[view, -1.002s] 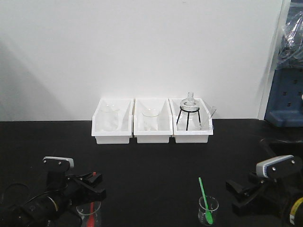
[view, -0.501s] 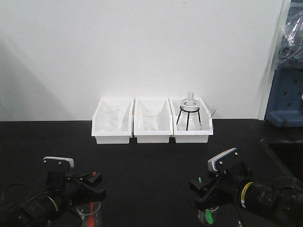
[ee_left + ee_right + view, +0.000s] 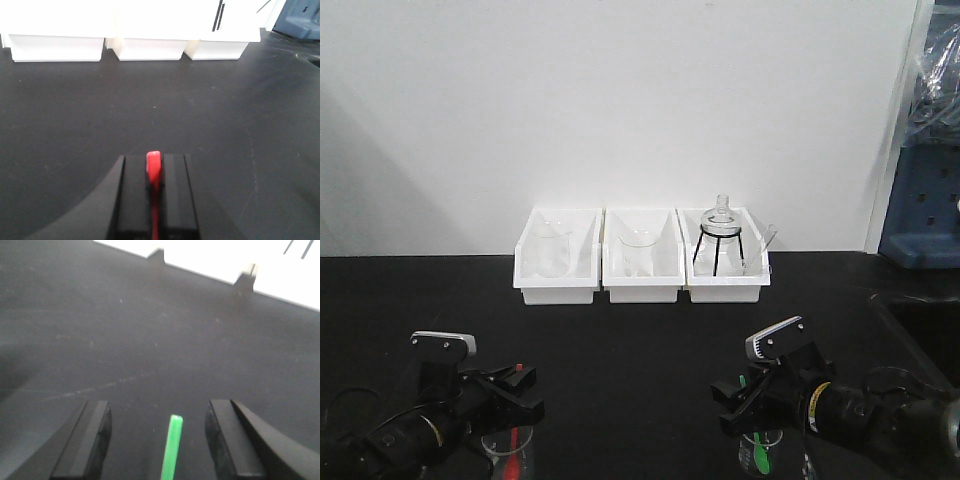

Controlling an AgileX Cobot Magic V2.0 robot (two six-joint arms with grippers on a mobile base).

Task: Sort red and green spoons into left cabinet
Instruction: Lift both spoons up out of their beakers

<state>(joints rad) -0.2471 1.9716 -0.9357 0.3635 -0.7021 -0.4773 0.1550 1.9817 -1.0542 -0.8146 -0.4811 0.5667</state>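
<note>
Since the right gripper (image 3: 157, 407) just swung over, its jaws gape around the thin green plastic spoon (image 3: 171, 450), grab looks imminent; left gripper (image 3: 154, 157) pinches the red plastic spoon (image 3: 153, 175).

The red spoon (image 3: 153, 167) runs off the bottom edge, so I can't see its bowl. The green spoon (image 3: 172, 442) is cut off low too, and blurry. From the front, my right gripper (image 3: 742, 400) hides most of it.
</note>
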